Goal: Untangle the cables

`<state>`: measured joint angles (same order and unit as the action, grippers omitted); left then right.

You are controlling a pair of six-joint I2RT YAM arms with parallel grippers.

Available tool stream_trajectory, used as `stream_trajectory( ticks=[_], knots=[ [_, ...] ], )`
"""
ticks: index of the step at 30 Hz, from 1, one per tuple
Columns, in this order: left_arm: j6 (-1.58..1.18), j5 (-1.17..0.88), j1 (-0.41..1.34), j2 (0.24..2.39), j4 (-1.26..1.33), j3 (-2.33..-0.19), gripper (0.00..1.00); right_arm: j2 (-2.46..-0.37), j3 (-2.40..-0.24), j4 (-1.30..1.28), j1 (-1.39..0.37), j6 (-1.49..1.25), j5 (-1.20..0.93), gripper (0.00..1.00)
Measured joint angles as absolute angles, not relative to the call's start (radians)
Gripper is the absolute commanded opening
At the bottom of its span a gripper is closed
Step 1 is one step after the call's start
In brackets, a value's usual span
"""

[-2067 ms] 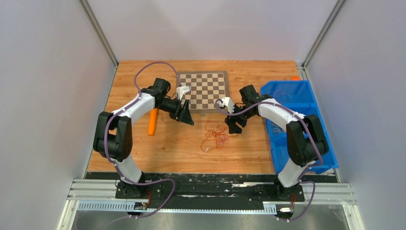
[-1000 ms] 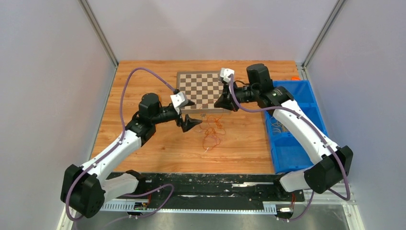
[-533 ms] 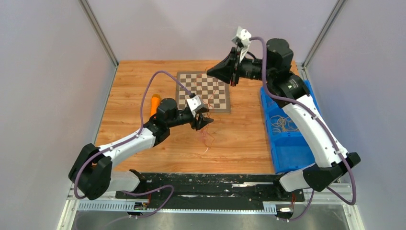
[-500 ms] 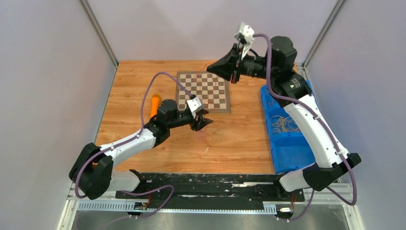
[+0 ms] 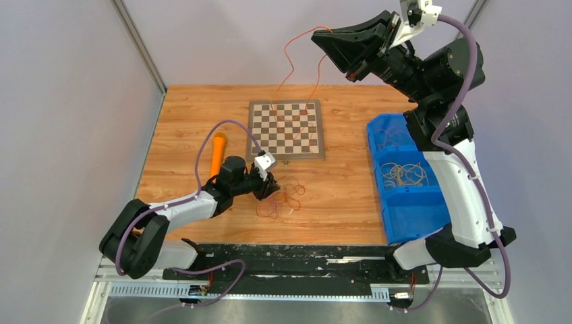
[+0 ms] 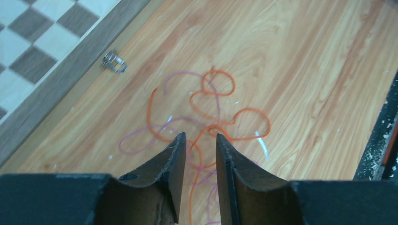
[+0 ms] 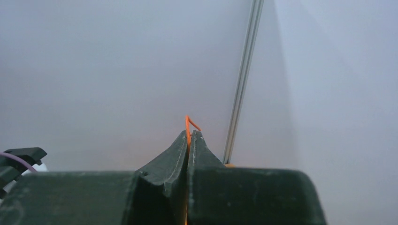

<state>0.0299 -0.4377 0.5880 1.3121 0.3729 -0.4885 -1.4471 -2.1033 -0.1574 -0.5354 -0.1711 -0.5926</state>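
The cables [image 5: 278,201] lie as a small tangle of orange and purplish loops on the desk [image 5: 337,202], lower centre of the overhead view. One orange cable [image 7: 188,125] is pinched in my right gripper [image 7: 190,135], high at upper right, and trails down over the chessboard [image 5: 286,128]. My left gripper [image 6: 200,138] sits at the tangle, jaws slightly apart and empty above the strands. Yellowish coils rest in the bin [image 5: 405,223] at right. I judge the job partway: one strand is already free, the knot remains.
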Motion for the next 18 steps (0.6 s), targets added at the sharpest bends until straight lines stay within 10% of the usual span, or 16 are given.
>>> stream_trajectory(
  ticks=[7, 18],
  knots=[
    [0.035, -0.439, 0.493, 1.265, 0.266, -0.471, 0.44, -1.401, -2.042, -0.158, -0.534, -0.133, -0.543, 0.0],
    [0.126, -0.493, 0.482, 1.068, 0.093, -0.519, 0.87, -1.168, -1.744, -0.329, -0.519, -0.01, -0.448, 0.0]
  ],
)
